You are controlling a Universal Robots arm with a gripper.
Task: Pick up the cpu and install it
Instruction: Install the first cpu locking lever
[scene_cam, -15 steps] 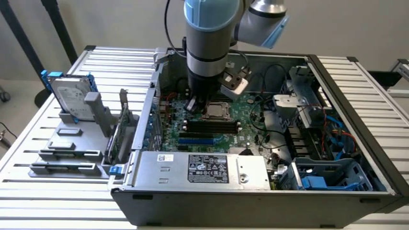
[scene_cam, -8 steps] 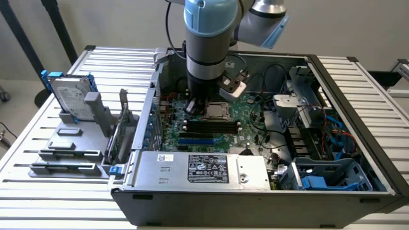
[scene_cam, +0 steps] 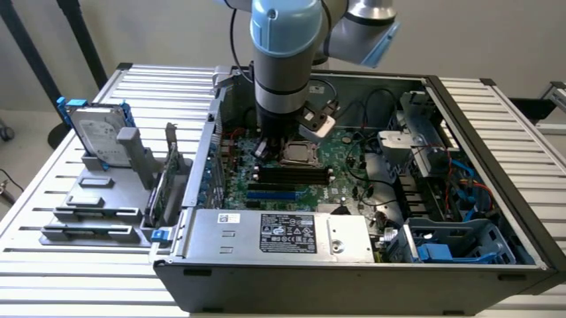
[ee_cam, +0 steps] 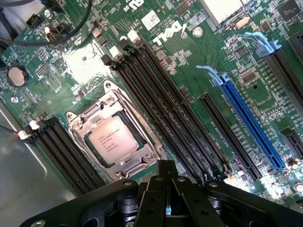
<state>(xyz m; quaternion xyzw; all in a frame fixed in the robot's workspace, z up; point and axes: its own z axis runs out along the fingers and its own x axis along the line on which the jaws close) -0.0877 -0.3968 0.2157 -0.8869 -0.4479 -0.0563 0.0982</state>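
The cpu (ee_cam: 112, 140), a small flat square chip with a dull silver metal top bearing faint printed text, lies flat and seated in its metal socket frame on the green board, left of centre in the wrist view and just right of centre (scene_cam: 298, 153) in the exterior view.

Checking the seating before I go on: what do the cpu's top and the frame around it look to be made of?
The cpu top looks like dull brushed metal, matte silver-grey with printed text, little glare. The socket frame around it looks like bright plated steel, shiny with sharp highlights and screw heads at the corners. The gripper near it looks matte black, metal or plastic; I can't tell which.
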